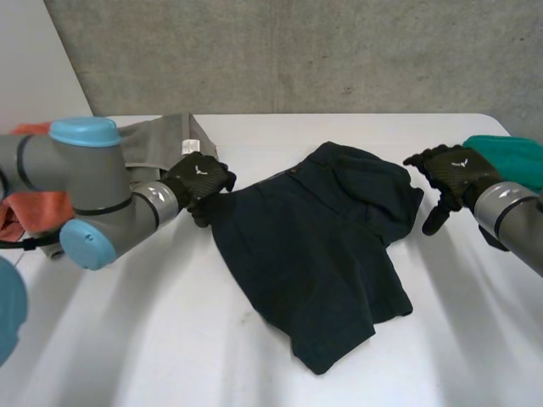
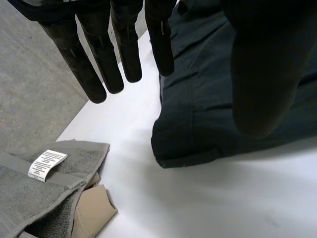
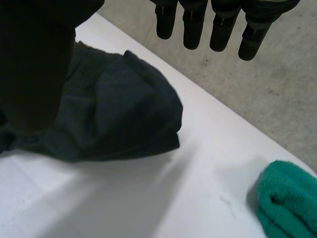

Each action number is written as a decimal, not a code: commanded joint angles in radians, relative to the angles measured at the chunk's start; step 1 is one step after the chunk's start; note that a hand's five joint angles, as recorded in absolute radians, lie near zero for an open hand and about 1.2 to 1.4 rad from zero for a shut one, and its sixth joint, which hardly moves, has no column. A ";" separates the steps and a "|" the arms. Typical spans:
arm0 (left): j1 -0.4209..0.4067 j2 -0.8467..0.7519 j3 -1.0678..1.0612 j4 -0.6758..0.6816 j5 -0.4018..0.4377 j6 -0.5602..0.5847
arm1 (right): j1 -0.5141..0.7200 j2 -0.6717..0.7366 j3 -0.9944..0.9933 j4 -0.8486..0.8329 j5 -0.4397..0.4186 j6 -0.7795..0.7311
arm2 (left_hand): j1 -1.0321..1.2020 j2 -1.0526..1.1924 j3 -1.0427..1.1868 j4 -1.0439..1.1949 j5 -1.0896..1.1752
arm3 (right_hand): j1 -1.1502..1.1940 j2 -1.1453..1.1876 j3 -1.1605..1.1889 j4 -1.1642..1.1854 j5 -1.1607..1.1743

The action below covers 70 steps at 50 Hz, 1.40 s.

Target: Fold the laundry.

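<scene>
A pair of dark navy shorts [image 1: 318,246] lies on the white table [image 1: 127,339], partly doubled over at its far right end. My left hand [image 1: 199,180] hovers at the shorts' left corner, open, its fingers [image 2: 99,59] straight above the table and the thumb over the cloth [image 2: 208,99], holding nothing. My right hand [image 1: 448,174] hangs open just right of the folded end, apart from it. In the right wrist view its fingers [image 3: 193,29] are up and to the right of the bunched cloth [image 3: 114,114].
A grey towel [image 1: 161,140] with a white label [image 2: 47,164] and a tan cloth [image 2: 91,210] lie behind my left hand. A teal towel [image 1: 513,157] [image 3: 287,203] sits at the far right edge. An orange cloth [image 1: 34,212] lies at the far left.
</scene>
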 commanded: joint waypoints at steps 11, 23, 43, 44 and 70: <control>-0.039 -0.187 0.251 -0.026 -0.047 0.124 | -0.002 0.010 0.082 -0.086 0.013 -0.019 | 0.184 0.186 0.186 0.182 0.181 | -0.046 -0.032 -0.035 -0.037 -0.047; -0.057 -0.250 0.343 -0.097 -0.074 0.213 | 0.002 0.007 0.091 -0.091 0.023 -0.027 | 0.178 0.180 0.180 0.176 0.175 | -0.046 -0.032 -0.035 -0.037 -0.047; -0.071 -0.282 0.380 -0.115 -0.187 0.313 | 0.002 0.013 0.096 -0.109 0.035 -0.047 | 0.871 0.873 0.872 0.868 0.868 | -0.046 -0.032 -0.035 -0.037 -0.047; -0.071 -0.280 0.385 -0.109 -0.204 0.313 | 0.002 0.011 0.096 -0.109 0.036 -0.049 | 0.871 0.873 0.872 0.868 0.868 | -0.046 -0.032 -0.035 -0.037 -0.047; -0.275 0.114 0.293 0.137 0.037 -0.525 | -0.036 -0.023 0.076 -0.111 0.037 -0.044 | 0.871 0.873 0.872 0.868 0.868 | -0.046 -0.032 -0.035 -0.037 -0.047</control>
